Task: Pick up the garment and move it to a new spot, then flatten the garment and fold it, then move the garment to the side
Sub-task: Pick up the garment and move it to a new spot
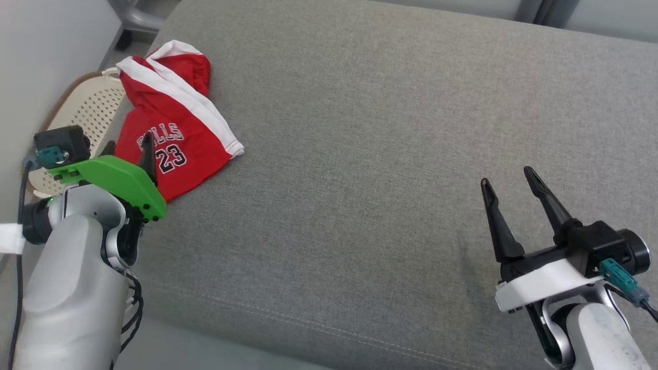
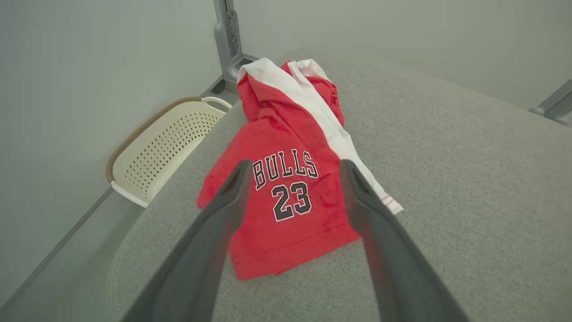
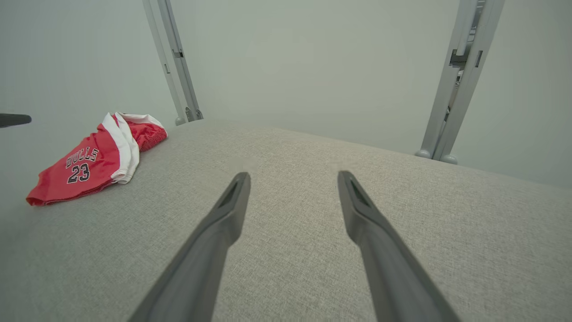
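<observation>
left end effector (image 2: pixel 296 164) and right end effector (image 1: pixel 506 175) gape wide.

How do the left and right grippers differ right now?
The left gripper points at the red shorts, close to them; the right gripper hangs over bare cushion, far from the shorts. The left gripper carries a green mount, the right gripper a white mount. Both are open and empty.
</observation>
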